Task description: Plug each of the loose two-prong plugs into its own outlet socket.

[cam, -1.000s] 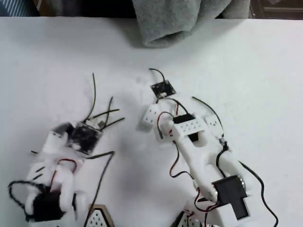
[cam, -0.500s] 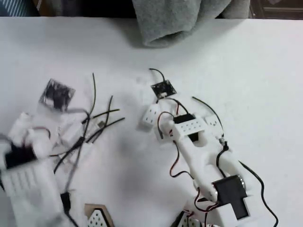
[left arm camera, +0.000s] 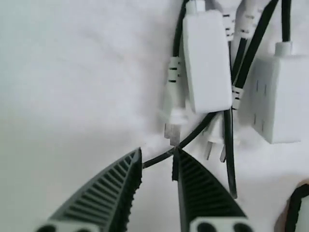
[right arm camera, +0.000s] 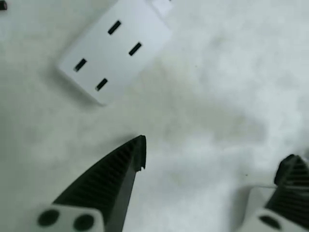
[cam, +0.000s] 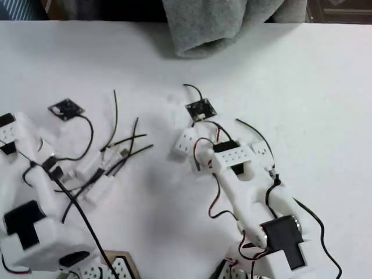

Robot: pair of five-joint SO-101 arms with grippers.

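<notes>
Several white two-prong plugs on black cables lie in a tangle (cam: pixel 96 171) at the table's left. Up close, one plug (left arm camera: pixel 175 113) and another plug (left arm camera: pixel 215 145) point their prongs at my left gripper (left arm camera: pixel 157 162). That gripper is open only a crack, and a black cable (left arm camera: pixel 227 140) runs just past its tips. A white outlet block (left arm camera: pixel 277 101) lies beside the plugs. My left arm (cam: pixel 35 192) stands at the left edge. My right gripper (right arm camera: pixel 215 159) is wide open and holds nothing, just short of a white outlet block (right arm camera: pixel 113 48), which sits at mid-table (cam: pixel 186 141).
A grey cloth (cam: pixel 226 23) hangs over the far edge. A second white outlet block (cam: pixel 261 152) sits right of the right arm (cam: pixel 256 203). Loose black wires (cam: pixel 125 139) spread out between the two arms. A perforated white part (cam: pixel 119 267) lies at the near edge.
My left arm swung back toward the left edge, and the plugs and wires shifted with it. The right arm has stayed still.
</notes>
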